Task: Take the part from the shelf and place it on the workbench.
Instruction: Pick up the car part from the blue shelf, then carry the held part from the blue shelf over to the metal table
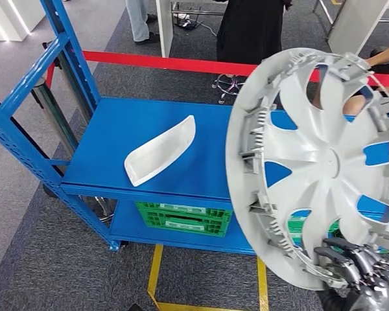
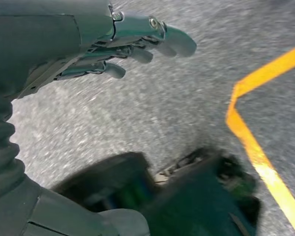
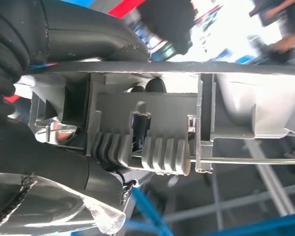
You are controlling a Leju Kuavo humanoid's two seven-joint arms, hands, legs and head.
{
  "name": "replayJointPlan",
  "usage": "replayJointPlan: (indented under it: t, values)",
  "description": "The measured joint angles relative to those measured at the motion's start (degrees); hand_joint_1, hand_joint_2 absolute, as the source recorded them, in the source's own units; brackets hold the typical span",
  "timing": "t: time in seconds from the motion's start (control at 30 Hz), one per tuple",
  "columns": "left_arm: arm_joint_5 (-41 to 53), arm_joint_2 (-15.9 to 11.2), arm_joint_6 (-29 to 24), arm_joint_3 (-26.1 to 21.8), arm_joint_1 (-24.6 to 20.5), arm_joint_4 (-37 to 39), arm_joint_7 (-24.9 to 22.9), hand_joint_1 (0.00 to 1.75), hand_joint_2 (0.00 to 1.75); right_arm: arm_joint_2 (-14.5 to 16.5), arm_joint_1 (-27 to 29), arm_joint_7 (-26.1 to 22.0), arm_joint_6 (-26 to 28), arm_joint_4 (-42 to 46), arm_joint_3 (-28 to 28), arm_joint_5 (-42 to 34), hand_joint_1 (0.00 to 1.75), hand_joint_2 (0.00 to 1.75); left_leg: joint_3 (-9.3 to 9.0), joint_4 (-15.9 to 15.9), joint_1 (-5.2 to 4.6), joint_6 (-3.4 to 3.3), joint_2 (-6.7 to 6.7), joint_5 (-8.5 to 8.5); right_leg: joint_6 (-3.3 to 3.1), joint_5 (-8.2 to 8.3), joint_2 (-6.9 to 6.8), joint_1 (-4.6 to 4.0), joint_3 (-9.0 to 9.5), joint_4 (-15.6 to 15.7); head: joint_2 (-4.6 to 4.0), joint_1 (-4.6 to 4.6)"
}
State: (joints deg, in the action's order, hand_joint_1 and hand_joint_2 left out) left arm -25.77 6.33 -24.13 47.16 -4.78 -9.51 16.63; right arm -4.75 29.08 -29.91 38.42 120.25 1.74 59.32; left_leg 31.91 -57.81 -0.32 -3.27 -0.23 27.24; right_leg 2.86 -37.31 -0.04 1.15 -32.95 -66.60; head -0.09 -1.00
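Head view is showing the hubcap (image 1: 325, 165) raised in front of the shelf (image 1: 133, 129), covering that shelf's right part. It is standing nearly on edge, its ribbed inner side with clips and wire ring facing the camera and tilting a little leftward; being round, it has no long axis, and its spokes are fanning out from a small hub. The right hand (image 1: 358, 269) is gripping it at the lower rim, dark fingers (image 1: 337, 249) curling over the edge. Right wrist view is showing the same rim (image 3: 168, 66) crossing the picture as a grey band, with ribbed clips beneath it and dark fingertips (image 3: 155, 85) peeking behind the rim wall.

On the shelf's blue top deck, left of the hubcap, a white curved trim piece (image 1: 161, 150) is lying with its long axis running diagonally from the deck's front toward the back right, hollow side up. Below that deck a green crate (image 1: 190, 218) is sitting on the lower deck; what is inside it cannot be told. Behind the shelf a red barrier band (image 1: 173, 63) is stretching across, and people's legs (image 1: 139, 19) are standing beyond it. Yellow floor tape (image 1: 155, 272) is running in front of the shelf.

Left wrist view is showing the left hand (image 2: 138, 44) hanging over grey carpet, fingers extended and close together, holding nothing.
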Motion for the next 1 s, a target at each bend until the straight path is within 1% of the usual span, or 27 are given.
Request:
replayJointPlan:
  t: [0.03, 0.07, 0.1, 0.13, 0.17, 0.2, 0.23, 0.27, 0.3, 0.37, 0.4, 0.43, 0.5, 0.53, 0.57, 0.6, 0.63, 0.67, 0.7, 0.73, 0.77, 0.8, 0.87, 0.9, 0.93, 0.97, 1.0]
  values:
    - [0.1, 0.3, -0.2, 0.5, -0.4, 0.0, -0.2, 0.0, 1.75, 0.6, 0.6, 0.0, 0.0, 0.1, -1.8, -0.4, 1.75, 1.75, 0.05, 0.0, 0.01, -0.02, 0.16, -0.01, 0.2, -1.14, -0.01, 0.07, -1.72, -3.5, 0.0, 0.02]
    - [0.2, 0.5, -0.4, 1.0, -0.8, 0.0, -0.4, 0.0, 1.75, 1.0, 1.2, 0.2, 0.0, 0.1, -3.4, -0.7, 1.75, 1.75, 0.08, -0.1, 0.03, -0.01, 0.28, -0.01, 0.41, -1.29, -0.02, 0.16, -2.83, -5.7, 0.0, 0.0]
    - [0.2, 0.6, -0.6, 1.3, -1.0, 0.0, -0.6, 0.0, 1.75, 1.4, 1.7, 0.5, 0.0, 0.1, -4.7, -0.9, 1.75, 1.75, 0.12, -0.1, 0.09, 0.01, 0.33, -0.01, 0.65, -0.28, -0.04, 0.31, -2.95, -5.7, 0.0, 0.02]
    - [0.1, 0.7, -0.8, 1.6, -1.2, 0.0, -0.7, 0.0, 1.75, 1.6, 2.1, 0.8, 0.0, 0.1, -5.9, -1.2, 1.75, 1.75, 0.17, -0.3, 0.19, 0.07, 0.36, 0.02, 0.89, 1.61, -0.06, 0.51, -2.04, -3.6, 0.0, 0.02]
    - [0.1, 0.8, -0.9, 1.8, -1.2, 0.0, -0.7, 0.0, 1.75, 1.8, 2.2, 1.0, 0.0, 0.1, -6.8, -1.4, 1.75, 1.75, 0.25, -0.5, 0.28, 0.24, 0.37, 0.08, 1.14, 3.72, -0.1, 0.77, -0.26, 0.2, 0.0, 0.03]
    - [0.0, 0.8, -1.0, 1.9, -1.3, 0.0, -0.8, 0.0, 1.75, 1.9, 2.3, 1.2, 0.0, 0.1, -7.6, -1.5, 1.75, 1.75, 0.43, -0.8, 0.29, 0.54, 0.35, 0.15, 1.28, 5.14, -0.07, 0.85, 1.73, 3.8, 0.0, 0.11]
    - [-0.1, 0.9, -1.0, 2.0, -1.3, 0.0, -0.9, 0.0, 1.75, 2.1, 2.2, 1.3, 0.0, 0.1, -8.3, -1.7, 1.75, 1.75, 0.65, -1.2, 0.23, 0.93, 0.31, 0.17, 1.15, 6.05, 0.03, 0.88, 3.08, 6.4, 0.0, 0.15]
    - [-0.2, 0.8, -1.2, 2.0, -1.2, 0.0, -1.0, 0.0, 1.75, 2.2, 2.2, 1.4, 0.0, 0.1, -8.8, -1.8, 1.75, 1.75, 0.91, -1.5, 0.12, 1.37, 0.25, 0.09, 0.88, 6.31, 0.16, 0.84, 3.79, 7.8, 0.0, 0.21]
    - [-0.4, 0.8, -1.3, 2.0, -1.2, 0.0, -1.0, 0.0, 1.75, 2.3, 2.2, 1.5, 0.0, 0.0, -9.2, -2.0, 1.75, 1.75, 1.16, -1.7, 0.03, 1.8, 0.2, -0.12, 0.47, 6.25, 0.32, 0.7, 3.77, 7.8, 0.0, 0.25]
    - [-0.7, 0.7, -1.5, 2.0, -1.0, 0.0, -1.0, 0.0, 1.75, 2.3, 2.2, 1.5, 0.0, -0.1, -9.7, -2.3, 1.75, 1.75, 1.56, -2.0, 0.09, 2.41, 0.12, -0.29, -0.41, 6.65, 0.33, 0.73, 2.94, 7.7, 0.01, 0.27]
    - [-0.8, 0.7, -1.5, 2.0, -0.9, 0.0, -1.0, 0.0, 1.75, 2.4, 2.2, 1.5, 0.0, -0.1, -9.9, -2.4, 1.75, 1.75, 1.87, -2.6, 0.17, 2.71, 0.11, 0.4, -0.89, 6.94, 0.26, 0.77, 2.62, 7.7, 0.01, 0.21]
    - [-0.8, 0.7, -1.5, 2.0, -0.9, 0.0, -1.0, 0.0, 1.75, 2.4, 2.2, 1.5, 0.0, -0.1, -10.2, -2.5, 1.75, 1.75, 2.45, -4.0, 0.25, 2.98, 0.1, 1.94, -1.43, 7.28, 0.14, 0.82, 2.25, 7.7, 0.01, 0.18]
    - [-0.9, 0.7, -1.6, 2.0, -0.8, 0.0, -0.9, 0.0, 1.75, 2.4, 2.1, 1.5, 0.0, -0.2, -10.5, -2.7, 1.75, 1.75, 4.41, -10.2, 0.41, 3.5, 0.11, 6.84, -2.31, 8.05, -0.07, 0.7, 1.3, 7.7, 0.01, 0.05]
    - [-0.9, 0.7, -1.6, 2.0, -0.8, 0.0, -0.9, 0.0, 1.75, 2.4, 2.1, 1.5, 0.0, -0.2, -10.6, -2.7, 1.75, 1.75, 5.37, -13.8, 0.46, 3.63, 0.11, 9.07, -2.56, 8.45, -0.16, 0.57, 0.68, 7.7, 0.01, 0.06]
    - [-1.0, 0.7, -1.6, 2.0, -0.8, 0.0, -0.9, 0.0, 1.75, 2.4, 2.1, 1.5, 0.0, -0.3, -10.7, -2.7, 1.75, 1.75, 5.82, -16.5, 0.49, 3.66, 0.11, 10.32, -2.69, 8.88, -0.2, 0.43, 0.06, 7.7, 0.01, 0.04]
    - [-1.0, 0.7, -1.6, 2.0, -0.8, 0.0, -0.9, 0.0, 1.75, 2.4, 2.1, 1.5, 0.0, -0.3, -10.7, -2.7, 1.75, 1.75, 5.41, -17.4, 0.49, 3.56, 0.11, 10.28, -2.75, 9.32, -0.22, 0.28, -0.53, 7.7, 0.01, 0.05]
    - [-1.0, 0.7, -1.6, 2.0, -0.8, 0.0, -0.9, 0.0, 1.75, 2.4, 2.1, 1.5, 0.0, -0.4, -10.8, -2.7, 1.75, 1.75, 4.03, -16.1, 0.47, 3.33, 0.11, 9.15, -2.76, 9.77, -0.21, 0.13, -1.09, 7.7, 0.0, 0.05]
    - [-1.0, 0.7, -1.6, 2.0, -0.8, 0.0, -0.9, 0.0, 1.75, 2.4, 2.1, 1.5, 0.0, -0.4, -10.8, -2.7, 1.75, 1.75, 1.7, -12.8, 0.38, 2.93, 0.1, 7.36, -2.75, 10.22, -0.19, -0.01, -1.58, 7.7, 0.0, 0.05]
    - [-1.0, 0.7, -1.6, 2.0, -0.8, 0.0, -0.9, 0.0, 1.75, 2.4, 2.1, 1.5, 0.0, -0.5, -10.9, -2.7, 1.75, 1.75, -1.1, -8.5, 0.22, 2.37, 0.1, 5.96, -2.7, 10.65, -0.18, -0.1, -1.98, 7.7, 0.01, 0.08]
    - [-1.0, 0.7, -1.6, 2.0, -0.9, 0.0, -0.8, 0.0, 1.75, 2.4, 2.1, 1.5, 0.0, -0.5, -10.9, -2.7, 1.75, 1.75, -3.69, -4.1, 0.06, 1.89, 0.09, 5.22, -2.54, 11.07, -0.18, -0.18, -2.3, 7.7, 0.01, 0.11]
    - [-1.0, 0.7, -1.6, 2.0, -1.0, 0.0, -0.8, 0.0, 1.75, 2.4, 2.1, 1.4, 0.0, -0.5, -11.0, -2.7, 1.75, 1.75, -5.41, -1.0, -0.17, 1.57, 0.06, 4.93, -2.26, 11.53, -0.21, -0.15, -2.51, 7.8, 0.01, 0.12]
    - [-0.9, 0.7, -1.7, 2.1, -1.0, 0.0, -0.7, 0.0, 1.75, 2.4, 2.0, 1.3, 0.0, -0.5, -11.1, -2.7, 1.75, 1.75, -6.19, 0.7, -0.39, 1.36, 0.04, 5.04, -1.88, 12.02, -0.25, -0.04, -2.66, 7.9, 0.01, 0.07]
    - [-0.9, 0.7, -1.7, 2.1, -1.0, 0.0, -0.7, 0.0, 1.75, 2.4, 2.0, 1.1, 0.0, -0.4, -11.3, -2.6, 1.75, 1.75, -5.92, 1.5, -0.56, 1.21, 0.02, 4.23, -1.02, 12.92, -0.24, 0.2, -2.88, 8.2, 0.0, -0.02]
    - [-0.9, 0.7, -1.8, 2.1, -1.0, 0.0, -0.7, 0.0, 1.75, 2.4, 2.0, 1.1, 0.0, -0.5, -11.4, -2.6, 1.75, 1.75, -5.65, 1.9, -0.49, 1.0, 0.13, 3.54, -0.68, 12.64, -0.19, 0.23, -3.12, 8.1, 0.0, -0.08]
    - [-0.8, 0.7, -1.8, 2.1, -1.1, 0.0, -0.7, 0.0, 1.75, 2.4, 2.0, 1.0, 0.0, -0.5, -11.5, -2.6, 1.75, 1.75, -5.18, 2.2, -0.38, 0.72, 0.24, 2.78, -0.44, 11.39, -0.12, 0.21, -3.61, 7.3, 0.0, -0.04]
    - [-0.8, 0.8, -1.8, 2.1, -1.1, 0.0, -0.7, 0.0, 1.75, 2.5, 2.0, 0.9, 0.0, -0.5, -11.6, -2.6, 1.75, 1.75, -4.59, 2.5, -0.24, 0.41, 0.37, 2.01, -0.28, 9.13, -0.05, 0.17, -4.33, 5.4, 0.0, -0.02]
    - [-0.8, 0.9, -1.8, 2.1, -1.1, 0.0, -0.7, 0.0, 1.75, 2.5, 2.0, 0.9, 0.0, -0.5, -11.7, -2.6, 1.75, 1.75, -3.82, 2.5, -0.29, 0.22, 0.47, 1.43, -0.18, 6.2, -0.03, 0.16, -5.16, 2.5, 0.0, -0.02]
